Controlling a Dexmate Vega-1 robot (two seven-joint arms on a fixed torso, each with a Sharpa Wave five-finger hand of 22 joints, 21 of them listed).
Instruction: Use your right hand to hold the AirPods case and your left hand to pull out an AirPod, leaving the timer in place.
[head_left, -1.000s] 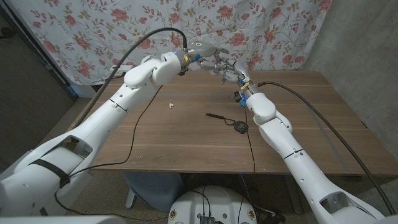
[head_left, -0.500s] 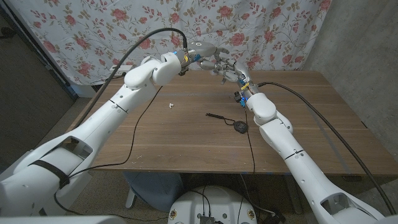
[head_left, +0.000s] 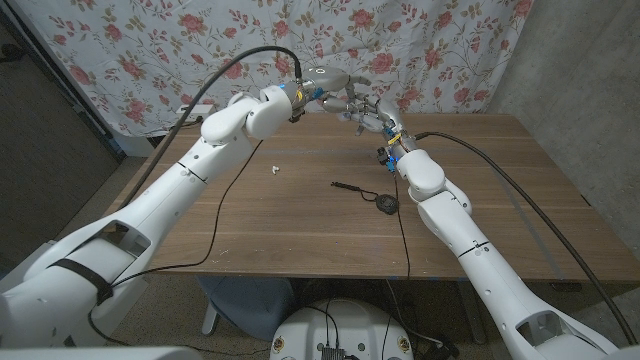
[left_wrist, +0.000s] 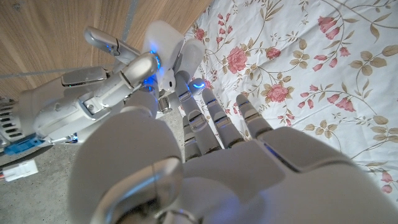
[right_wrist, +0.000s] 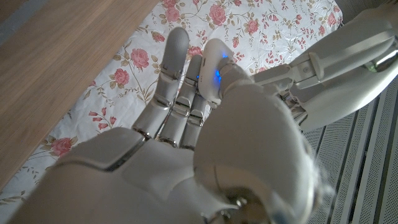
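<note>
Wooden worktop (head_left: 300, 215), floral sheet (head_left: 180, 50) behind, concrete wall right. Both my hands meet above the far edge: right hand (head_left: 372, 115) gripping the AirPods case (left_wrist: 166, 46), lid up; left hand (head_left: 335, 78) fingers at it, can't tell if pinching. One AirPod (head_left: 271, 168) lies left-centre; black timer (head_left: 386, 204) mid-worktop. Risk: weak pinch, bud falls.
</note>
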